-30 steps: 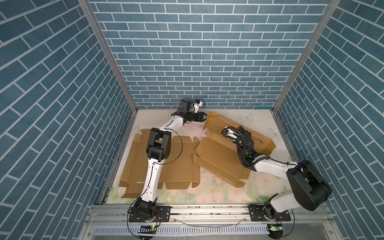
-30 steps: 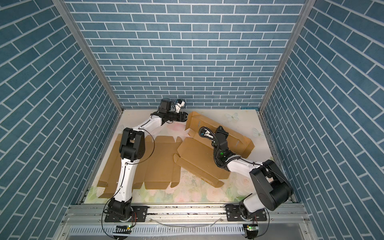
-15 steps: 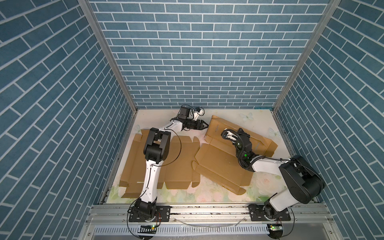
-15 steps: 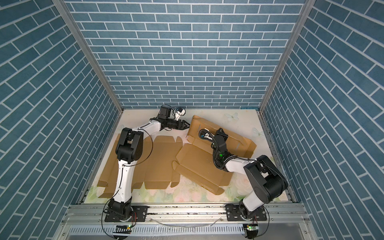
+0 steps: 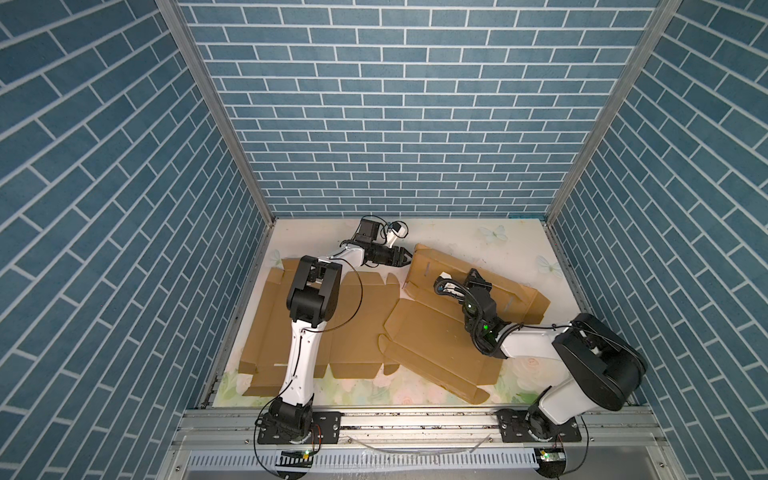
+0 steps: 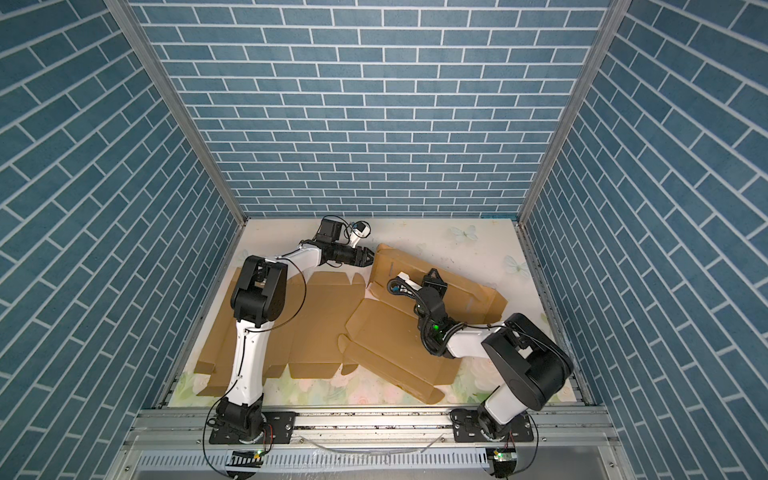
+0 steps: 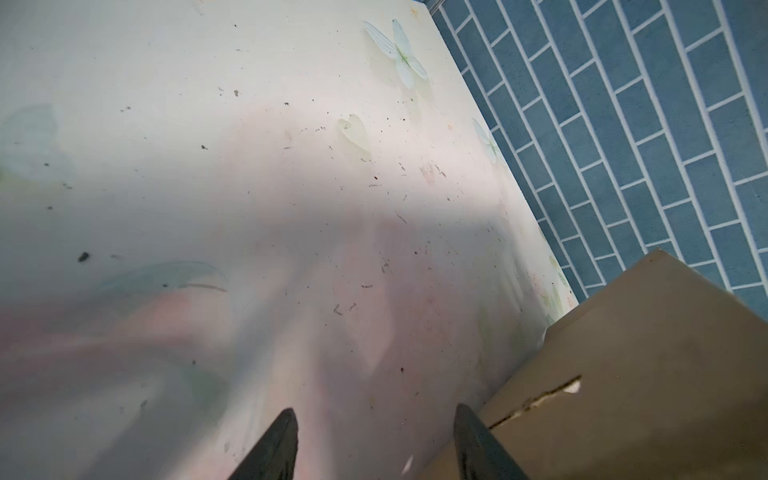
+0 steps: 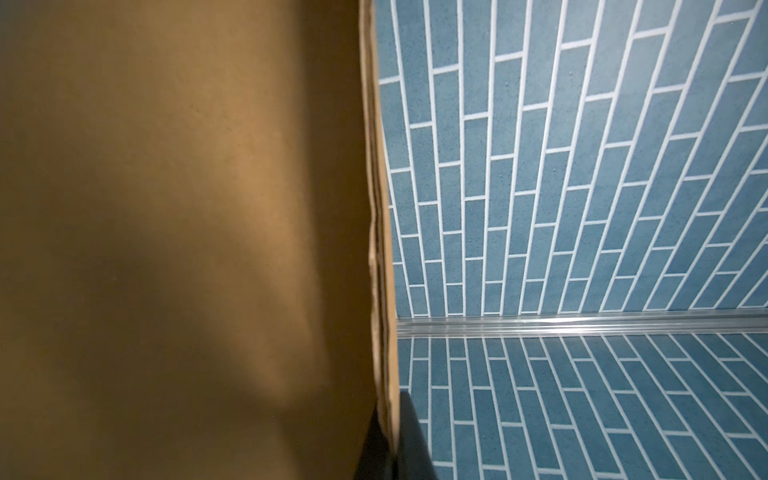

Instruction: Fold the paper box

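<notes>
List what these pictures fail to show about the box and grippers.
- Right wrist view: the raised box panel blocks everything behind it; the frame cuts off the right gripper, shut on its edge.
- In both top views the right arm hides that pinch.
- Left wrist view: only fingertips of the open left gripper show; contact with the panel unclear.
- In a top view the left arm covers part of the flat cardboard blank.
</notes>
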You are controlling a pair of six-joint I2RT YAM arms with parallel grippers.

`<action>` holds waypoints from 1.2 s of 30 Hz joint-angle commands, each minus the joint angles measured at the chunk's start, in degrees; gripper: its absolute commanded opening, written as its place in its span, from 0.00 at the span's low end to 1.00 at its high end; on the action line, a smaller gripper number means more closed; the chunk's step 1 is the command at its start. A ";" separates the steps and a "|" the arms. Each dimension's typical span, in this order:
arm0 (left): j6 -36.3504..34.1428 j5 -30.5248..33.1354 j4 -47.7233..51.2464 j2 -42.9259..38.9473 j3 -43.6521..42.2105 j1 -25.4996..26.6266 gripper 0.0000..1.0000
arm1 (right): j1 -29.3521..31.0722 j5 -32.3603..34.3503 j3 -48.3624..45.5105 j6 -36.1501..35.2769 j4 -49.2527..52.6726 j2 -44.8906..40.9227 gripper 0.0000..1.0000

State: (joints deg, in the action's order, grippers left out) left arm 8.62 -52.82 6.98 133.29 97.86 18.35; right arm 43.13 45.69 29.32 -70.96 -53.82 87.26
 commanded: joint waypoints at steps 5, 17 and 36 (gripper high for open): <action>-1.96 -2.05 1.29 -4.80 -2.18 0.90 0.60 | 3.50 2.75 -3.93 -2.63 2.32 -3.72 0.00; -4.93 -3.60 2.48 -9.27 -7.40 0.61 0.61 | 7.20 5.27 -6.88 3.01 8.65 -6.76 0.00; 1.12 -1.01 1.26 -1.16 8.93 -0.35 0.62 | -8.35 -11.26 7.86 -4.99 -2.64 0.62 0.00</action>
State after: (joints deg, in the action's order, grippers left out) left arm 8.54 -54.22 7.92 128.66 103.90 17.96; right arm 36.18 39.05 34.02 -72.36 -50.11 85.21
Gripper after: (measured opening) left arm 0.622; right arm 0.048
